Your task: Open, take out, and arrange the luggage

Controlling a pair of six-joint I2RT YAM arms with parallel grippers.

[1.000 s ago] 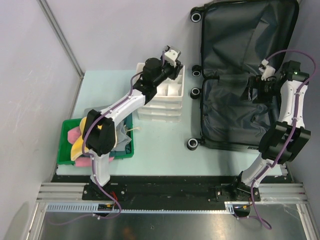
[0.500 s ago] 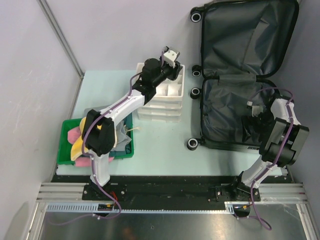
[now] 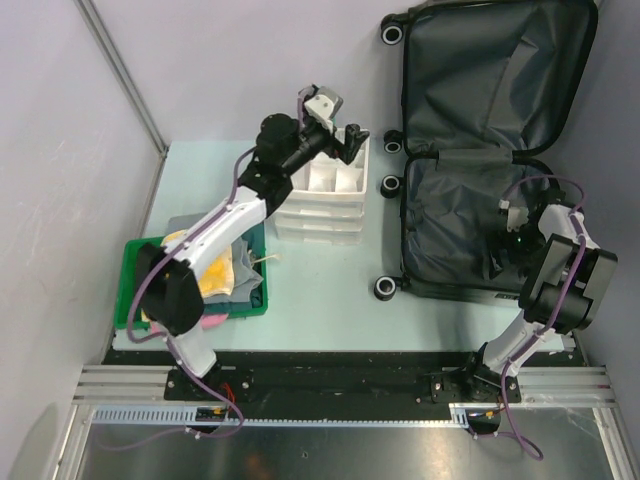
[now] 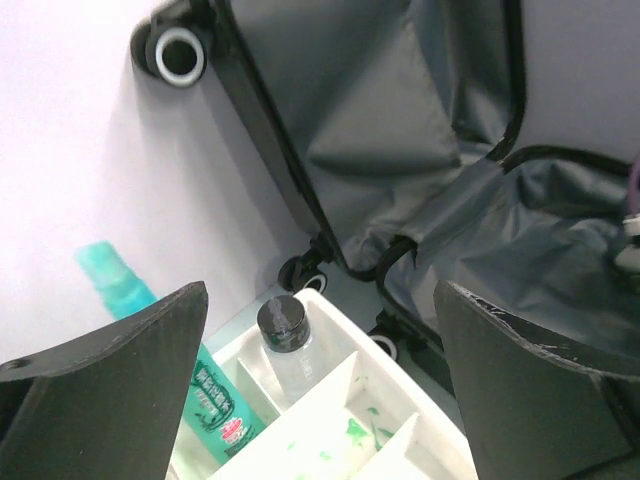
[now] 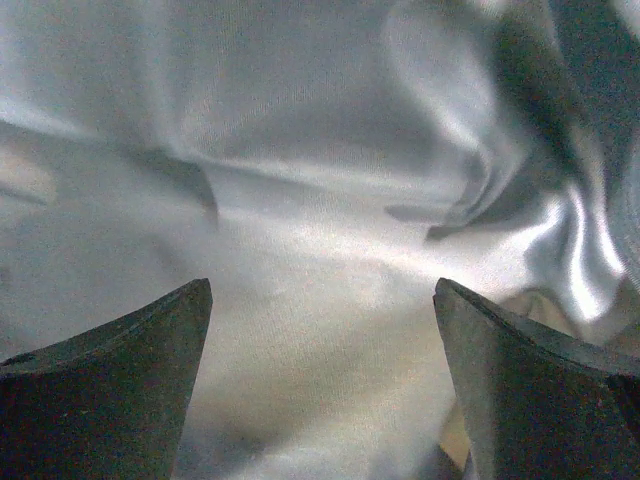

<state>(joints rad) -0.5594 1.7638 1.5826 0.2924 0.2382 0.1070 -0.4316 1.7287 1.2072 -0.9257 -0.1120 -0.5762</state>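
Note:
The luggage (image 3: pixel 455 235) lies open on the right of the table, its lid (image 3: pixel 495 75) leaning back against the wall and dark grey lining showing in both halves. My right gripper (image 3: pixel 503 248) is down inside the lower half. In the right wrist view its jaws (image 5: pixel 320 300) stand open close over the wrinkled lining (image 5: pixel 300 180), with nothing between them. My left gripper (image 3: pixel 345 140) hovers open over the back of the white drawer box (image 3: pixel 325 205). Beneath its open jaws (image 4: pixel 320 375) sit a clear bottle with a black cap (image 4: pixel 286 340) and a green tube (image 4: pixel 215 395).
A green tray (image 3: pixel 133 295) with yellow and grey clothes sits at the near left under the left arm. The suitcase wheels (image 3: pixel 384 288) stick out toward the box. A wall with a metal strip runs along the left.
The left jaws have opened wide and that arm has swung slightly left above the box. The right arm has dropped from over the suitcase hinge down into the lower half.

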